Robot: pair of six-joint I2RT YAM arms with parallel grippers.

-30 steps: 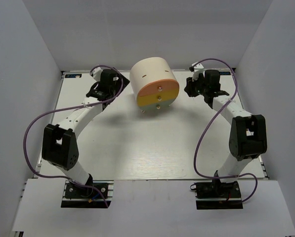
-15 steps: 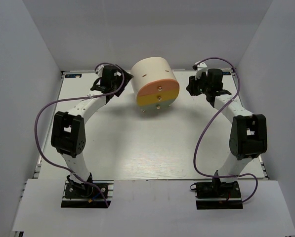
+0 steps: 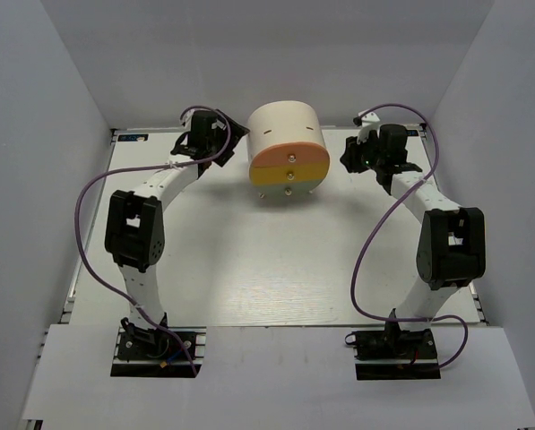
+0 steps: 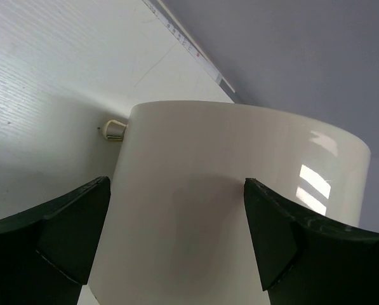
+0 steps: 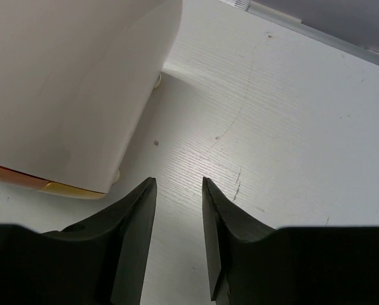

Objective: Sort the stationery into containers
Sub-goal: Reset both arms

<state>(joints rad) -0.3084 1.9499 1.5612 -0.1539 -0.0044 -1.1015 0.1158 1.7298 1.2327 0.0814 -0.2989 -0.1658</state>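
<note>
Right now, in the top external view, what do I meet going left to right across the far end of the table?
left end effector → cream three-drawer cabinet → right end effector

Cream cabinet (image 3: 283, 130); drawers (image 3: 289, 173) orange, yellow, grey-green; white table (image 3: 267, 260); purple cables (image 3: 86, 224).

The top camera looks down from above and behind the arm bases (image 3: 155, 345), taking in the whole bench (image 3: 249, 260), with the cabinet (image 3: 285, 134) at the far middle. The left wrist camera faces the cabinet's curved cream wall past the left gripper (image 4: 176, 213), very close. The right wrist camera looks down past the right gripper (image 5: 178, 185) at the bench, with the cabinet's side filling its upper left. All three views share the cabinet.
</note>
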